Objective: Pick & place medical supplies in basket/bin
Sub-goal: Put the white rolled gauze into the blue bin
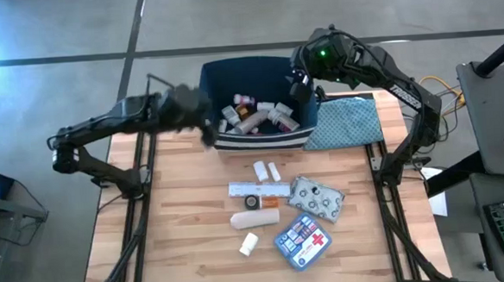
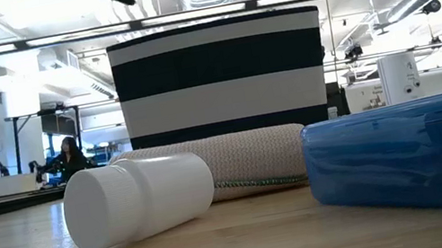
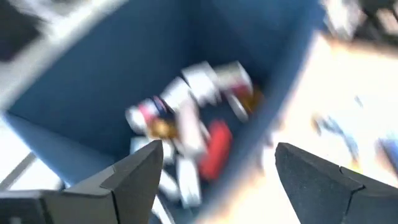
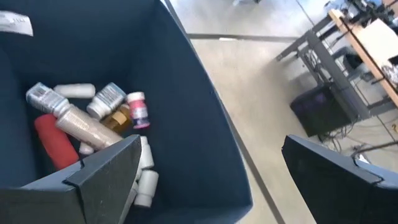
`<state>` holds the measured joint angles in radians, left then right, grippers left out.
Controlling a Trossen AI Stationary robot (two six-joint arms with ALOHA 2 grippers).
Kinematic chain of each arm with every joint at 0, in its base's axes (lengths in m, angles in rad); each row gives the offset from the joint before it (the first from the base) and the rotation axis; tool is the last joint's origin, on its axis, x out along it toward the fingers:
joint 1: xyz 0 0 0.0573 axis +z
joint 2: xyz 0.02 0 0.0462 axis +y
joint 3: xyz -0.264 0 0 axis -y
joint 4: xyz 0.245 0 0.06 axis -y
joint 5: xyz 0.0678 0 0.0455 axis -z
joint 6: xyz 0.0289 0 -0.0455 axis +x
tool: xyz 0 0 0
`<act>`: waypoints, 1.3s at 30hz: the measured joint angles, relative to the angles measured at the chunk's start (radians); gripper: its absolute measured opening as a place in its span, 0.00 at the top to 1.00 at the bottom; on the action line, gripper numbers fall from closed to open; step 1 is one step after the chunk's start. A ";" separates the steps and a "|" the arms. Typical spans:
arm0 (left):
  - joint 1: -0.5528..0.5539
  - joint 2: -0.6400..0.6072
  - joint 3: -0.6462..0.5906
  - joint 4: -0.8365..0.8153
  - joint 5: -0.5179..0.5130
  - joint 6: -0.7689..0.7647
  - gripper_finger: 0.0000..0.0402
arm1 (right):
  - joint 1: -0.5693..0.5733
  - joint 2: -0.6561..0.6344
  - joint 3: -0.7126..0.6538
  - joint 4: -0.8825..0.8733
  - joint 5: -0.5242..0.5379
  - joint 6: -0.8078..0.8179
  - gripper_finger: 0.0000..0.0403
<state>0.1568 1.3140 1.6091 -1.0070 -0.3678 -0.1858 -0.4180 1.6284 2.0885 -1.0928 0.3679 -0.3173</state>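
Dark and blurred, the left gripper (image 1: pixel 206 126) is hanging over the bin's nine o'clock wall; through its wrist camera I am seeing both fingers (image 3: pixel 134 177) spread apart with nothing between them, so I am reading it as released.

Just past it, the navy bin (image 1: pixel 227 76) is sitting at the table's twelve o'clock edge, already holding a heap: capped bottles, an orange vial (image 4: pixel 119 118), a red roll (image 4: pixel 55 142) and a beige roll. The right gripper (image 1: pixel 302 85) is hovering over the bin's three o'clock rim, jaws wide and empty, with the patterned cloth (image 1: pixel 348 121) lying beside it.

Toward six o'clock from the bin, the remaining supplies are lying on bare wood: a white pill bottle (image 1: pixel 250 243) on its side, a bandage roll (image 1: pixel 254 219), two small white pieces, a flat white strip, the silver blister pack (image 1: pixel 316 198) and the blue first-aid case (image 1: pixel 303 238) with its red cross.

I am judging the bottle light, rigid and inclined to roll, so I would pinch it across its body. The roll looks soft and forgiving; a mid-length squeeze should do. The blister pack is thin and flat, probably needing an edge grip. The case seems bulkiest and slick; I would take it across its narrow side.

Apart from the cross, no lettering is legible to me.
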 joint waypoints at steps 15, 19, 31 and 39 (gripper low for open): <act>-0.485 0.053 -0.400 0.281 0.224 -0.737 0.38 | -0.048 0.008 -0.027 0.034 -0.007 -0.007 0.06; -0.569 0.142 -0.424 0.310 0.246 -0.924 0.40 | -0.049 0.008 -0.034 0.027 -0.010 0.000 0.06; -0.678 0.617 -0.039 0.137 0.247 -1.003 0.46 | -0.062 0.006 -0.037 0.015 -0.005 0.030 0.06; -0.689 0.761 0.108 0.034 0.258 -1.053 0.46 | -0.087 -0.044 -0.041 -0.034 -0.003 0.048 0.06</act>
<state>-0.5320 2.0747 1.7168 -0.9729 -0.1096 -1.2387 -0.5045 1.5839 2.0472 -1.1268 0.3644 -0.2696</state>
